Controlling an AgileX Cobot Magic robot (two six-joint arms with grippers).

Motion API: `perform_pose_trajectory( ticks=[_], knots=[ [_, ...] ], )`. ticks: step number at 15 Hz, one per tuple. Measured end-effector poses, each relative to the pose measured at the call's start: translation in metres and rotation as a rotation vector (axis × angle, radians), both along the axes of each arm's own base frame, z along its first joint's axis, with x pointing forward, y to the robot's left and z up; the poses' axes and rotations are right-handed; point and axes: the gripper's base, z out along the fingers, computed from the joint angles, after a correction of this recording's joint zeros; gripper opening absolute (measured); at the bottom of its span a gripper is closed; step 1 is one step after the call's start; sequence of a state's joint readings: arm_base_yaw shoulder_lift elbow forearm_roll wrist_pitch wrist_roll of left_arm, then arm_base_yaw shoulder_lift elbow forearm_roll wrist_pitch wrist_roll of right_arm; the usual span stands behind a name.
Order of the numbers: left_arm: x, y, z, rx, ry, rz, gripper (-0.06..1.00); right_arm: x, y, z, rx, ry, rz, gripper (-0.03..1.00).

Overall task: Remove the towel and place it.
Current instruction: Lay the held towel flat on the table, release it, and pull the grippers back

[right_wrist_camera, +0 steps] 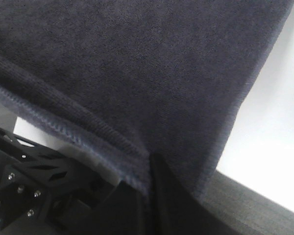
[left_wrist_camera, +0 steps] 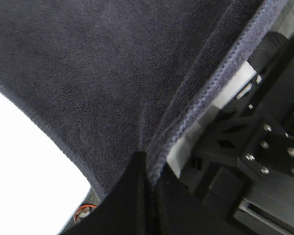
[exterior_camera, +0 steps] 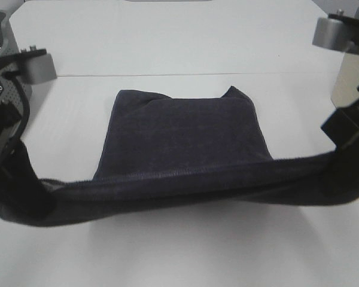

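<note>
While both arms hold on, we've got the towel (exterior_camera: 185, 137) strung between them: left gripper (left_wrist_camera: 147, 164) and right gripper (right_wrist_camera: 149, 161) each pinch a hem corner above the table (exterior_camera: 167, 48), far half resting on it. Laying flat and letting go remain, we'd say.

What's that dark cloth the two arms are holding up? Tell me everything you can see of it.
The towel is a dark charcoal-grey, slightly purplish cloth, plush-looking, with a thin stitched hem. Its near edge is lifted and stretched between the left end effector and the right end effector, each pinched shut on the fabric. The rest slopes down and away, its far part lying on the white table, with one far corner puckered upward.
</note>
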State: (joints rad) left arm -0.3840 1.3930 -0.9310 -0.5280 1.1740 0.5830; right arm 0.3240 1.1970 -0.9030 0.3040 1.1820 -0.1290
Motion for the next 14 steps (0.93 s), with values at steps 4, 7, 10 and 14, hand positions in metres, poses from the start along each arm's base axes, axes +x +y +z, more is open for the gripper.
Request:
perform_pose_trajectory(
  ticks=[4,7,10,14],
  knots=[
    [-0.027,-0.017,-0.011,0.012,0.075,-0.050,0.00,-0.031,-0.010,-0.020,-0.015,0.054,0.000,0.01],
    [-0.031,-0.020,-0.013,0.046,0.104,-0.011,0.00,-0.040,-0.011,-0.031,-0.005,0.106,-0.026,0.01],
    [-0.048,-0.024,-0.023,0.082,0.159,-0.010,0.00,-0.062,-0.014,-0.045,0.027,0.158,-0.064,0.01],
    [-0.071,-0.027,-0.042,0.078,0.278,0.010,0.00,-0.069,-0.016,-0.051,0.028,0.185,-0.069,0.01]
  ],
)
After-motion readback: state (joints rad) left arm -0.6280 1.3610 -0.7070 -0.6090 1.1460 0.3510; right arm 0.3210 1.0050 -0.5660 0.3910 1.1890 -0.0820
